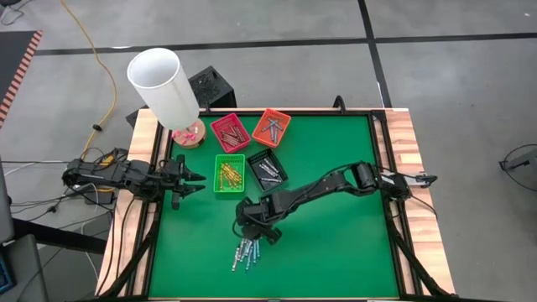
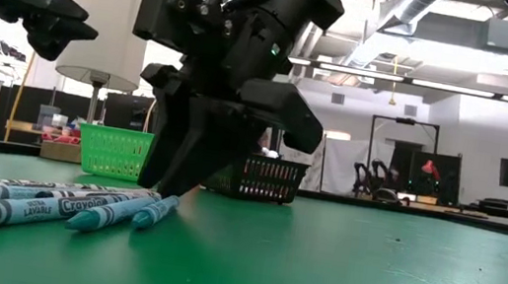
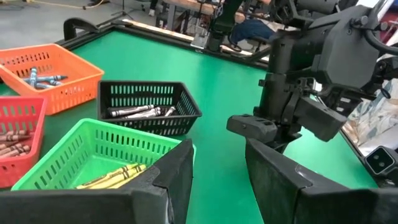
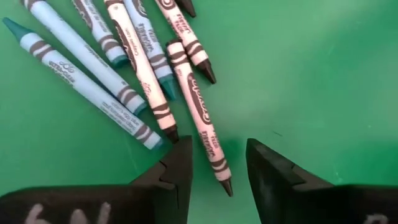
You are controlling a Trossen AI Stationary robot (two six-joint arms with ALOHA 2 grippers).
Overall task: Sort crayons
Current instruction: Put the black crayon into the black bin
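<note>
Loose crayons [image 1: 247, 252] heaped on desk [image 1: 336, 243], well short of green tray [image 1: 229, 174]. Your right end effector [image 4: 217, 171] over heap, fingers spread astride one brown-tipped crayon [image 4: 199, 115]. Pick step in hand. Next: lower, pinch, carry to matching tray. Left end effector [image 1: 195, 178] spread, waiting beside green tray.
</note>
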